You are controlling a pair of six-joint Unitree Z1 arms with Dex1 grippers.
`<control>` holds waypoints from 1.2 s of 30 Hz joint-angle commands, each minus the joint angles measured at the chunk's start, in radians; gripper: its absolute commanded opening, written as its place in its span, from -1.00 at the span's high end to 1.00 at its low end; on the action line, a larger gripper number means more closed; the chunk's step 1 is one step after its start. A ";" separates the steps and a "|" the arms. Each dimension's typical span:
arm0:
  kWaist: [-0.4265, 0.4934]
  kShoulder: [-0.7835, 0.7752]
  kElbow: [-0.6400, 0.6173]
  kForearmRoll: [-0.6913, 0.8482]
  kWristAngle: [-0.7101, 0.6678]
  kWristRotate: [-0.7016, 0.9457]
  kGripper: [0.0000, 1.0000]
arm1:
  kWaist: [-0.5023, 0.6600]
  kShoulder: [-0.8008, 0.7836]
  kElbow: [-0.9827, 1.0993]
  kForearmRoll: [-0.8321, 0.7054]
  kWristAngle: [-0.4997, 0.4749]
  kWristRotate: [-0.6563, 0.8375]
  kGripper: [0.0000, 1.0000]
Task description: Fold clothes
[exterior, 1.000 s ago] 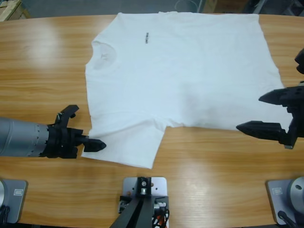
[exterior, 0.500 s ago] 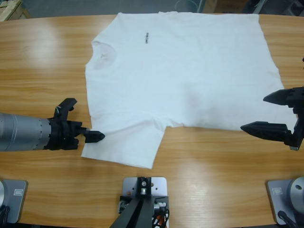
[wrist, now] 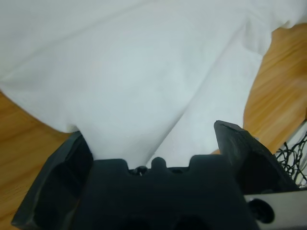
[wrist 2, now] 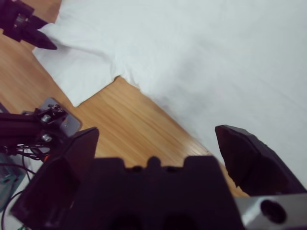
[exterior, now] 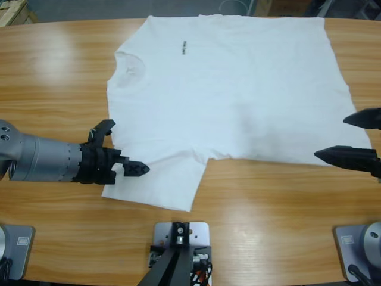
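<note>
Long wooden surface (exterior: 59,77) spanning the whole high view, grain running side to side. Spread flat across its far half, reaching the far edge: white T-shirt (exterior: 238,89), collar toward the left end, hem toward the right end, small black print (exterior: 184,48) on the chest near the far edge, one short sleeve (exterior: 164,185) splayed toward the near edge at left of middle. Coming in from the left edge, near side: silver left arm (exterior: 41,159), lying low along the surface. At its tip, left gripper (exterior: 128,164), jaws spread wide, straddling the outer edge of that near sleeve, one jaw over the cloth, the other out past the shirt's left border; in the left wrist view, left gripper (wrist: 158,143) with white cloth lying mostly flat beneath the parted jaws, not clamped. At the right edge, right gripper (exterior: 351,138), jaws wide apart, tips pointing left, hovering at the hem's near corner, one jaw over cloth and one over bare wood; in the right wrist view, right gripper (wrist 2: 158,143) open above the shirt's near border, nothing held.
</note>
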 commanded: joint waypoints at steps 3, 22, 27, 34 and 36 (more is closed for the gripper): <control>-0.005 0.020 0.009 -0.009 -0.020 0.020 -0.44 | -0.018 -0.031 0.012 0.020 -0.009 0.012 -1.00; -0.005 -0.042 0.032 0.020 -0.029 0.069 1.00 | -0.211 0.037 -0.013 0.050 0.016 0.013 -1.00; -0.005 -0.043 0.028 0.025 -0.034 0.069 1.00 | -0.276 0.142 -0.094 0.118 0.021 0.013 -0.91; 0.017 -0.068 0.018 0.040 -0.038 0.069 1.00 | -0.505 0.197 -0.092 0.150 0.145 0.121 -0.80; 0.051 -0.086 0.013 0.054 -0.048 0.073 1.00 | -0.546 0.233 -0.089 0.158 0.180 0.124 -0.80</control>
